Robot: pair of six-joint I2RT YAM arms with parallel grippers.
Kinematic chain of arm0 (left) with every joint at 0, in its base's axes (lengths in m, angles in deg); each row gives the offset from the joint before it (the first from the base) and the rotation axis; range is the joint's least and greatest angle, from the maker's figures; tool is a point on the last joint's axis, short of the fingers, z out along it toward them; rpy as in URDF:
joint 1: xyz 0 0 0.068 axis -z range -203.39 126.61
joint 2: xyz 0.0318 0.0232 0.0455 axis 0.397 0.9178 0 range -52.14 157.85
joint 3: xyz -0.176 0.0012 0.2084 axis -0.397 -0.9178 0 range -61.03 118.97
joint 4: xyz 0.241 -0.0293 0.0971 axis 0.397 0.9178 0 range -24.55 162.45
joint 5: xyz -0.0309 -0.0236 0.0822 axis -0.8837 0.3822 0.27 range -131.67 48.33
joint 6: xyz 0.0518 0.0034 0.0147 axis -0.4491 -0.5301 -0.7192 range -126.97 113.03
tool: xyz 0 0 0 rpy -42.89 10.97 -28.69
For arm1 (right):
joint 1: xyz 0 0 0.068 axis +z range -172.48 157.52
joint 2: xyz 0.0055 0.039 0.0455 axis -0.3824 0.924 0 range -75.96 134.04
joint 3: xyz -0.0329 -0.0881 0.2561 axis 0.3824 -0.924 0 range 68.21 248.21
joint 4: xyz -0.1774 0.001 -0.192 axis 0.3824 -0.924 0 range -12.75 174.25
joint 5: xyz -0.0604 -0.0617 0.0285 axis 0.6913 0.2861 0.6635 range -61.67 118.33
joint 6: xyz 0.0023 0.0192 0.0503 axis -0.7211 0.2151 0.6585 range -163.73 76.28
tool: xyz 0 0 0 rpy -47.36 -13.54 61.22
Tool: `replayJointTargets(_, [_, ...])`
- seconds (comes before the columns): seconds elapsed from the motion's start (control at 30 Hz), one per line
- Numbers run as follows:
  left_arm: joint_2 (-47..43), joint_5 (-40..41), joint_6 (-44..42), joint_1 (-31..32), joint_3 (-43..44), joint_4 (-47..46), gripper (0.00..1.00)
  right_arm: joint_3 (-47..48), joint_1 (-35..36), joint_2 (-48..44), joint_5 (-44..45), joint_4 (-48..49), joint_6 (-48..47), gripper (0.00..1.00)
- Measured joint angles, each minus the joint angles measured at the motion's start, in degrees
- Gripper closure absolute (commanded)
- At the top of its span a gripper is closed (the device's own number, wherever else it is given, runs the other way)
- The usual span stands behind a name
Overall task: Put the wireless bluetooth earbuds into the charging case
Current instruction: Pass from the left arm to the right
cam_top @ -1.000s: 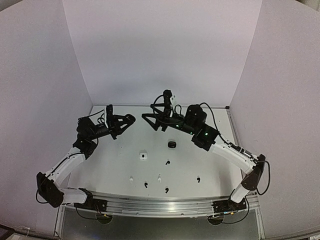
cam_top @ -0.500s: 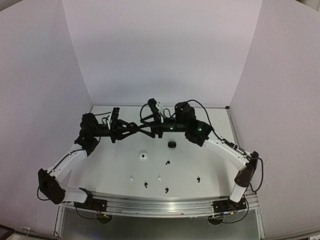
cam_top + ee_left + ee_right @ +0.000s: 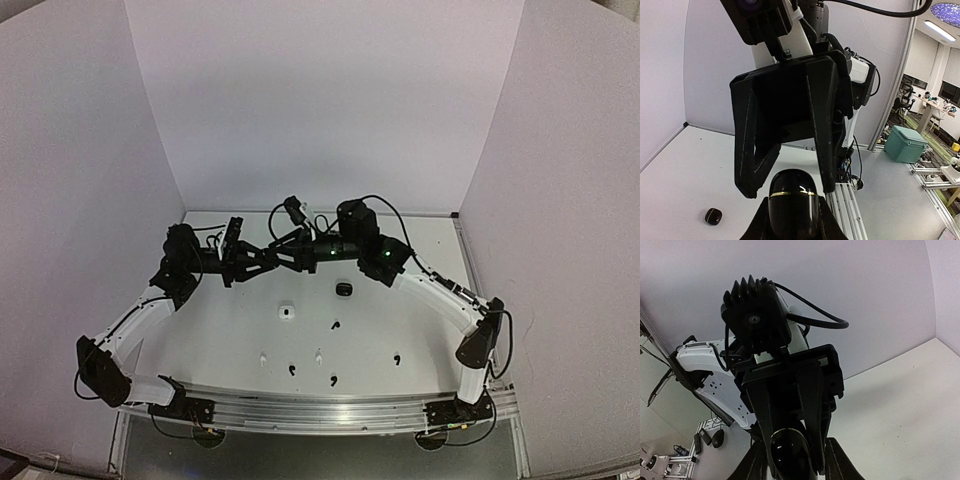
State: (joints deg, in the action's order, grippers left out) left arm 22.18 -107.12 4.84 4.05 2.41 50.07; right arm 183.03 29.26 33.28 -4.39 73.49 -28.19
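My left pincer [image 3: 793, 223] is clamped on the glossy black gold-seamed charging case [image 3: 792, 197], right pincer [image 3: 787, 187] spread wide at its lid, tiny black and white earbuds [image 3: 336, 324] down on the white table [image 3: 420, 305], so I'd just hold steady.

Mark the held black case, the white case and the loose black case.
held black case [image 3: 792, 209], left wrist view, below its gold seam
white case [image 3: 286, 312], top view, its top
loose black case [image 3: 344, 289], top view, its middle

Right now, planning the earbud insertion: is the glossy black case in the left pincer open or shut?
Shut: the glossy black rounded case shows no gap, only a thin gold seam.
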Motion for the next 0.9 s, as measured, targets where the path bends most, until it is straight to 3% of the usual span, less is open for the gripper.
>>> replayJointTargets(0.1, [0.1, 0.0, 0.0, 0.0, 0.1, 0.0, 1.00, 0.8, 0.0, 1.3, -1.3, 0.0, 0.8, 0.67])
replayJointTargets(0.2, [0.4, -0.4, 0.1, -0.1, 0.2, 0.4, 1.00, 1.2, -0.1, 2.2, -2.6, 0.3, 1.6, 0.74])
replayJointTargets(0.3, [0.7, -0.7, 0.5, -0.1, 0.3, 0.4, 1.00, 1.5, -0.3, 2.4, -3.4, 0.0, 1.6, 0.96])
replayJointTargets(0.33, [0.7, -0.9, 1.0, -0.1, 0.3, 0.5, 1.00, 1.7, -0.4, 2.5, -3.7, 0.0, 1.1, 0.99])
replayJointTargets(0.67, [0.8, -2.1, 3.2, -0.2, 0.5, 2.0, 0.99, 1.7, -0.4, 2.6, -5.0, 0.0, -1.8, 1.00])
replayJointTargets(0.73, [0.8, -2.0, 3.1, -0.2, 0.5, 2.2, 0.89, 1.2, -0.4, 2.3, -4.9, 0.3, -2.2, 1.00])
replayJointTargets(0.9, [0.7, -2.0, 0.8, 0.1, 0.5, 3.0, 0.44, -0.8, -0.2, 1.0, -3.3, 0.6, -3.5, 1.00])
